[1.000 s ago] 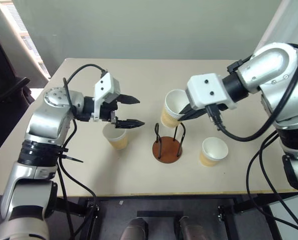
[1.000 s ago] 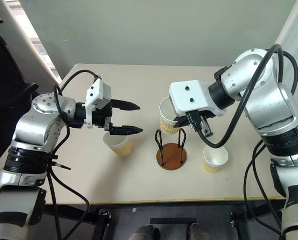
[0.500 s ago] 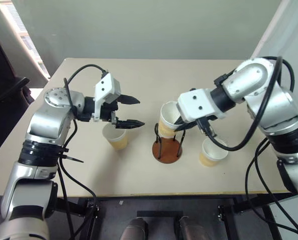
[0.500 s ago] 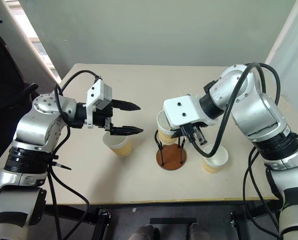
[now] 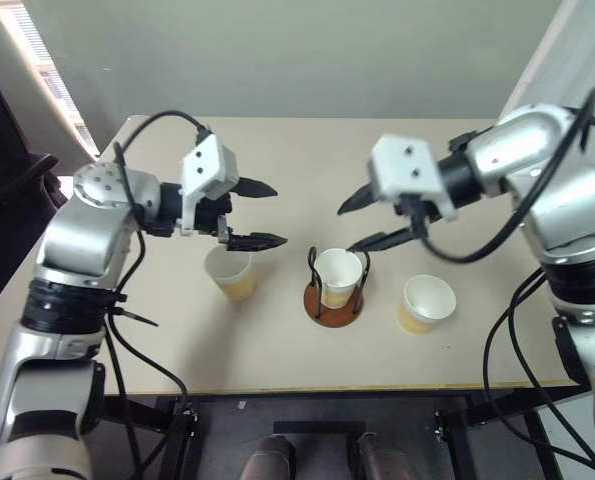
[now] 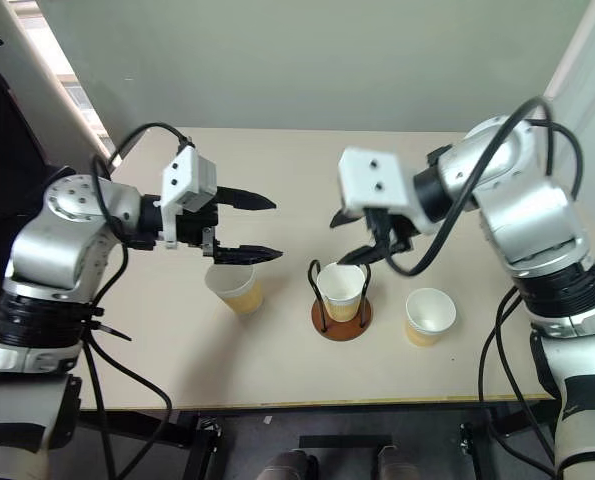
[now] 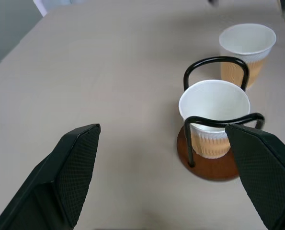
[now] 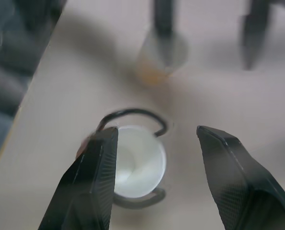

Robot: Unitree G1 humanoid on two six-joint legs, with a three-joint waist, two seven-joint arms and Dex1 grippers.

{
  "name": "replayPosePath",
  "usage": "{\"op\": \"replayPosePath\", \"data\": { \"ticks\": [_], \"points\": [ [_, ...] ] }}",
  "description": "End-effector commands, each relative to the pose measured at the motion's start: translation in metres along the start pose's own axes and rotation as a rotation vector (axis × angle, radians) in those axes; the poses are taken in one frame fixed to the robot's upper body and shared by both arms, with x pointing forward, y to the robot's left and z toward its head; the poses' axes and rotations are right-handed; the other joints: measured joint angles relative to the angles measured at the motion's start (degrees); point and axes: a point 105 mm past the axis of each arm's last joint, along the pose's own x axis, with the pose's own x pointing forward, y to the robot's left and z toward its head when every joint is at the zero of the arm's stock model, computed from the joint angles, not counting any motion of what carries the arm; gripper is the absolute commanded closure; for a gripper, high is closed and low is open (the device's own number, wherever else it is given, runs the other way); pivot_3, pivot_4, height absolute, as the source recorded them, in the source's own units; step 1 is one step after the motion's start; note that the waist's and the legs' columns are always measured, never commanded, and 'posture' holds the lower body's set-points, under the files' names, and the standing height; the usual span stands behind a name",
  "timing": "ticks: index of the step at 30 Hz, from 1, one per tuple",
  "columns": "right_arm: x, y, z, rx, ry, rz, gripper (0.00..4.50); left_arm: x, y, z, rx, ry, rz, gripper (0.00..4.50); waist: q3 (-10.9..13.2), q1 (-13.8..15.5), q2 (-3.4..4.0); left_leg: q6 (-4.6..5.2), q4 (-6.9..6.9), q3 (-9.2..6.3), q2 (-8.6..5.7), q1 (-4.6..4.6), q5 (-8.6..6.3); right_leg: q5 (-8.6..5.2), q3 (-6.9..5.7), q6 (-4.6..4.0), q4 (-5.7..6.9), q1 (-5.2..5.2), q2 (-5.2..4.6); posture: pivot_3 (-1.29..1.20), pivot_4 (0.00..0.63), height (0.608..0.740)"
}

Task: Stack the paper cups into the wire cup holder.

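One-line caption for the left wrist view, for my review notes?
Open left gripper faces the holder with one cup seated inside; a second cup stands behind on the table.

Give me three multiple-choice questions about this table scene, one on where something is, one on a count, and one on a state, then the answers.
1. Where is the cup nearest the right gripper?
A. Inside the wire holder
B. Lying on its side at the table's edge
C. Held in the left gripper

2. How many paper cups are on the table?
A. One
B. Three
C. Five

3. How are the right gripper's fingers?
A. Shut on a cup
B. Open, holding nothing
C. Shut on the holder's wire

Answers:
1. A: the cup stands upright between the loops of the wire holder, below the right gripper.
2. B: one in the holder, one under the left gripper, one to the holder's right.
3. B: its fingers are spread apart above the holder with nothing between them.
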Motion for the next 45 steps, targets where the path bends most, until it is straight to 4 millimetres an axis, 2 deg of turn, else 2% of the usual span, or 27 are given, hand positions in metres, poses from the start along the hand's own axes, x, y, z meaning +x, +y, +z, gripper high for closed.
{"op": "replayPosePath", "data": {
  "ticks": [1,5,9,17,26,37,40,45],
  "points": [
    [-0.021,0.001,0.024,0.03,-0.09,-0.033,1.83,-0.017,-0.013,0.015,0.077,0.042,-0.028,0.0,0.0,-0.04,0.0,-0.03,-0.04,0.0,0.0,0.0,0.01,-0.08,0.01,-0.12,-0.06,0.0,0.02,0.0,0.15,0.74],
    [-0.027,0.006,0.022,0.077,-0.098,-0.023,1.83,-0.031,-0.024,-0.017,0.161,0.312,-0.053,0.0,0.0,-0.17,0.0,-0.05,-0.05,0.01,0.01,0.03,-0.03,-0.4,0.04,-0.48,-0.03,0.0,0.03,0.0,0.15,0.74],
    [-0.026,0.01,0.025,0.105,-0.121,0.009,1.83,-0.032,-0.03,-0.037,0.145,0.429,-0.061,0.0,0.0,0.0,-0.01,0.34,-0.03,-0.03,0.02,0.04,-0.26,-0.44,0.01,-0.52,0.12,-0.02,0.0,0.0,0.15,0.74],
    [-0.022,0.013,0.03,0.105,-0.147,0.041,1.83,-0.023,-0.035,-0.061,0.119,0.507,-0.087,0.0,0.0,-0.12,-0.01,0.35,-0.01,-0.01,0.0,0.17,-0.38,-0.5,0.01,-0.68,0.6,-0.1,-0.04,0.0,0.15,0.74],
    [-0.022,0.015,0.03,0.115,-0.153,0.038,1.83,-0.019,-0.03,-0.086,0.114,0.574,-0.086,0.0,-0.01,-0.28,-0.01,0.33,-0.05,-0.02,0.01,0.23,-0.38,-0.56,0.01,-0.78,0.85,-0.19,-0.03,0.0,0.15,0.74],
    [-0.021,0.016,0.028,0.121,-0.151,0.032,1.83,-0.005,-0.029,-0.096,0.103,0.57,-0.114,0.0,-0.01,-0.26,-0.01,0.31,-0.05,-0.01,0.01,0.21,-0.4,-0.56,0.01,-0.78,0.8,-0.2,-0.03,0.0,0.15,0.74],
    [-0.021,0.016,0.027,0.125,-0.149,0.028,1.79,-0.001,-0.029,-0.092,0.115,0.543,-0.127,0.57,-0.01,-0.24,-0.02,0.31,-0.05,-0.01,0.0,0.21,-0.4,-0.56,0.01,-0.78,0.8,-0.19,-0.04,0.0,0.15,0.74],
    [-0.021,0.016,0.025,0.135,-0.146,0.022,1.79,-0.002,-0.027,-0.09,0.146,0.52,-0.152,2.36,-0.01,-0.24,-0.02,0.32,-0.04,-0.02,0.0,0.21,-0.4,-0.55,0.01,-0.77,0.81,-0.19,-0.04,0.0,0.15,0.74]
  ]
}}
